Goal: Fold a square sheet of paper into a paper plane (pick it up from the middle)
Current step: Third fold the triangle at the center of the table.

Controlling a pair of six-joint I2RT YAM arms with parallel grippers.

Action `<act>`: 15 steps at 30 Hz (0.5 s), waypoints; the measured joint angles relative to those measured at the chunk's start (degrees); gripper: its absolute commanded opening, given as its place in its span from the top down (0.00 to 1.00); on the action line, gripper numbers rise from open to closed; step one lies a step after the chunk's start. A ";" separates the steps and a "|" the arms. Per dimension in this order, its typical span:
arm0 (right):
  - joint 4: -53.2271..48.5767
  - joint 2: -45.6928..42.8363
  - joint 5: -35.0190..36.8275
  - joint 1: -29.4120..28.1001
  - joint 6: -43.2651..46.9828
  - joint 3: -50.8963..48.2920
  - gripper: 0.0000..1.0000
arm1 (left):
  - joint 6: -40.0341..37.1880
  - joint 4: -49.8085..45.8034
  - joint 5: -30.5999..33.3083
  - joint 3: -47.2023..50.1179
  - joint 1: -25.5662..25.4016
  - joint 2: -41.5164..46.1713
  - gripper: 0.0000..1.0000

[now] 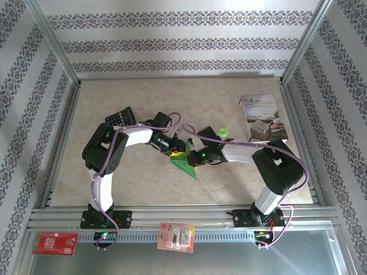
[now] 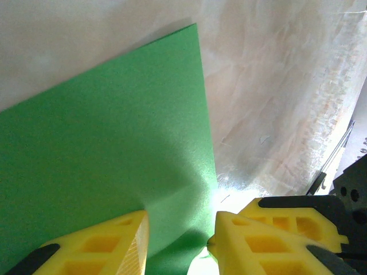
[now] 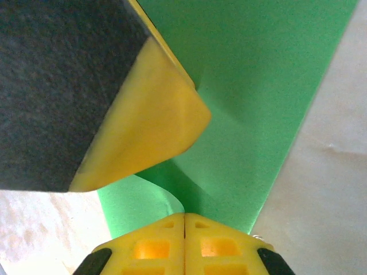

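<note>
From above, we see a beige marbled worktop (image 1: 143, 189) between walls of patterned wallpaper. Both arms bend inward and meet near its middle. There the square sheet of paper (image 1: 184, 164), bright green and folded to a pointed shape, lies under their tips. The left claw (image 1: 181, 151) reaches the paper from the upper left and the right claw (image 1: 194, 158) from the right, the two close together. A dark calculator (image 1: 120, 118) lies behind the left arm. A white booklet (image 1: 261, 117) sits at the far right, and its cover carries a photo and dark print too small for us to read. A small green disc (image 1: 223, 132) lies between the booklet and the claws. On the metal ledge by the arm bases lie a red packet (image 1: 55, 242) and a pink-red blister pack (image 1: 176, 236), neither label legible.

From the left wrist, we see the left claw (image 2: 182, 220) open. Its yellow fingers stand apart, and the lower edge of the plain, unmarked green sheet (image 2: 103, 160) runs into the gap.

From the right wrist, we see the right claw (image 3: 184, 220) closed. Its yellow fingers are pressed together on the creased sheet (image 3: 258, 86), and a curled flap rises to their tips. A black, yellow-padded finger (image 3: 143, 120) of the left claw hangs over the sheet's upper left. We cannot tell whether it touches.
</note>
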State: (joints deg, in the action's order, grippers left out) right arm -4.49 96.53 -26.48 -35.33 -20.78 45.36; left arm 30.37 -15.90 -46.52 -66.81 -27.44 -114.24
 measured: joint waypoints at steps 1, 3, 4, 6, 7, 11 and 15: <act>0.02 0.00 0.02 0.00 0.00 0.00 0.94 | 0.00 0.00 0.00 0.00 0.00 0.00 0.65; 0.02 0.00 0.02 0.00 0.02 -0.09 0.94 | 0.00 0.00 0.00 0.00 0.00 0.00 0.65; 0.00 0.00 0.02 0.00 0.02 -0.15 0.94 | 0.02 0.00 0.00 0.00 0.00 0.00 0.65; 0.00 0.00 0.04 0.00 0.02 -0.35 0.94 | 0.02 0.00 0.00 0.00 0.00 0.00 0.65; -0.02 0.00 0.04 0.00 0.02 -0.39 0.94 | 0.00 0.00 0.00 0.00 0.00 0.00 0.65; -0.02 0.00 0.04 0.00 0.02 -0.42 0.94 | 0.02 0.00 0.00 0.00 0.00 0.00 0.65; -0.02 0.00 0.11 0.00 0.17 -0.44 0.94 | 0.02 0.00 0.00 0.00 0.00 0.00 0.65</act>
State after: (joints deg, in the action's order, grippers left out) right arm -4.51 96.53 -26.37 -35.33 -20.60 44.93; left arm 30.39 -15.90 -46.52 -66.81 -27.44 -114.24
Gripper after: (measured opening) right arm 0.064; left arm 0.353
